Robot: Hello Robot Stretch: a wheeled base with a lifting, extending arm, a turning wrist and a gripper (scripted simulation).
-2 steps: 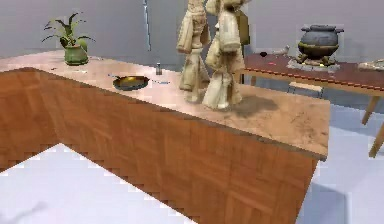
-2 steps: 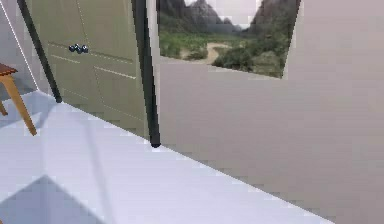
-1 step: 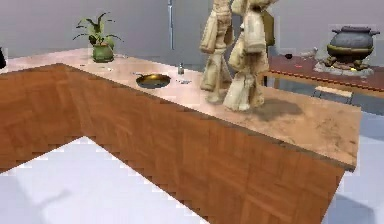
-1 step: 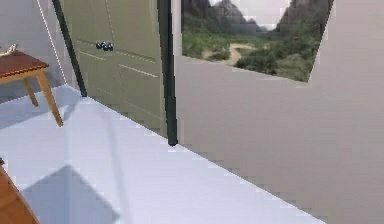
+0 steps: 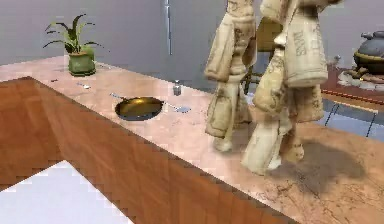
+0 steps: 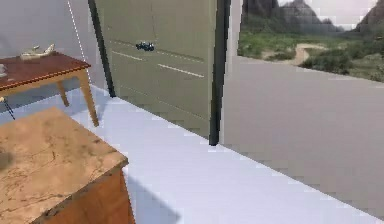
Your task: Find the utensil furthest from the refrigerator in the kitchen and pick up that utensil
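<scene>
Arm side view catches double doors [image 6: 160,60]; forward view, pan [image 5: 139,107] on counter [image 5: 190,135].

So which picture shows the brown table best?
The arm side view: the table shows its top and legs plainly. The forward view catches a strip of its top at the right edge, behind the tall tan stack on the counter.

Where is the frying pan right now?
In the forward view's left half, the frying pan sits on the countertop, between the potted plant and the tall tan object.
</scene>
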